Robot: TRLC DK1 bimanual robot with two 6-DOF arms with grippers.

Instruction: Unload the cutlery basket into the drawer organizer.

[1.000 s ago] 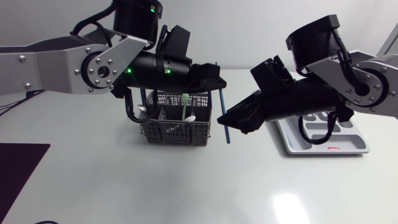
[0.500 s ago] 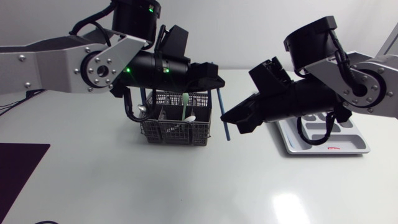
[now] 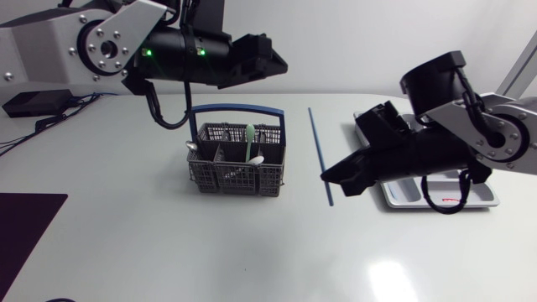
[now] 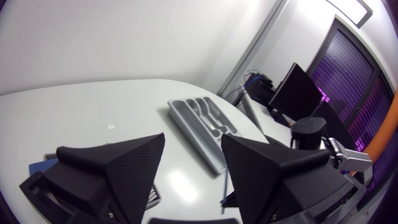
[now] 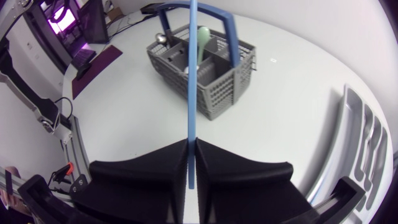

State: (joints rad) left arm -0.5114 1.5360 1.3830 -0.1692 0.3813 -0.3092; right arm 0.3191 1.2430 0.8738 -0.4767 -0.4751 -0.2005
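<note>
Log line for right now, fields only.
right gripper: shut on blue stick, between cutlery basket and drawer organizer | left gripper: open, empty, raised clear of basket | basket holds green-handled utensil

One basket [image 3: 235,179], one organizer [image 3: 480,195], one blue stick [image 3: 320,155], one green-handled utensil [image 3: 250,138].

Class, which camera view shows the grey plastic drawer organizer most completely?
The left wrist view: the grey plastic drawer organizer lies nearly whole, its compartments plain. In the head view the right arm covers most of it; the right wrist view catches only part of it.
</note>
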